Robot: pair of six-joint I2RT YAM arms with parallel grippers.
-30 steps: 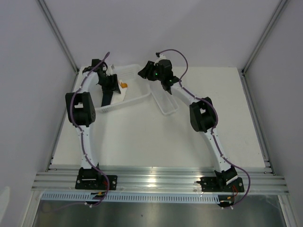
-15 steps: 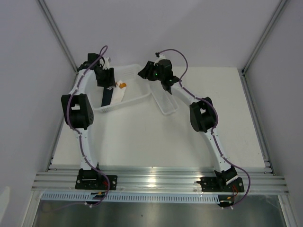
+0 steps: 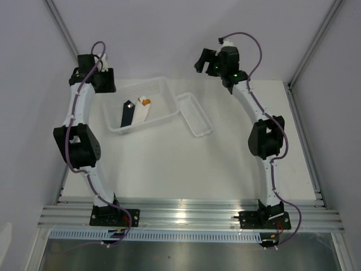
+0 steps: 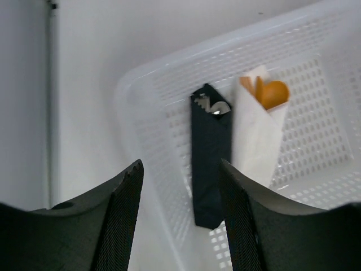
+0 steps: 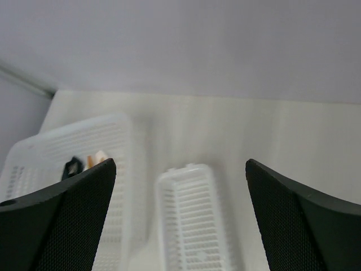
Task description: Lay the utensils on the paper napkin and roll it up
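The white paper napkin point(image 3: 140, 112) lies rolled up in the large white mesh basket point(image 3: 161, 90), with the orange utensils point(image 3: 146, 102) sticking out of its far end. In the left wrist view the napkin roll point(image 4: 256, 135) shows the orange spoon bowl point(image 4: 274, 92) at its top. My left gripper point(image 3: 105, 82) is open and empty, raised behind the basket's left end; its midpoint point(image 4: 180, 169) is over the basket's left wall. My right gripper point(image 3: 201, 60) is wide open and empty, high above the back of the table point(image 5: 180, 169).
A black napkin roll point(image 4: 210, 152) with silver utensils lies beside the white one in the basket. A smaller white slotted tray point(image 3: 194, 116) stands right of the basket, also in the right wrist view point(image 5: 192, 220). Grey walls enclose the table.
Both arms have lifted and swung away from the basket: the left gripper to the far left corner, the right gripper up and to the back right. The rolls have not moved.
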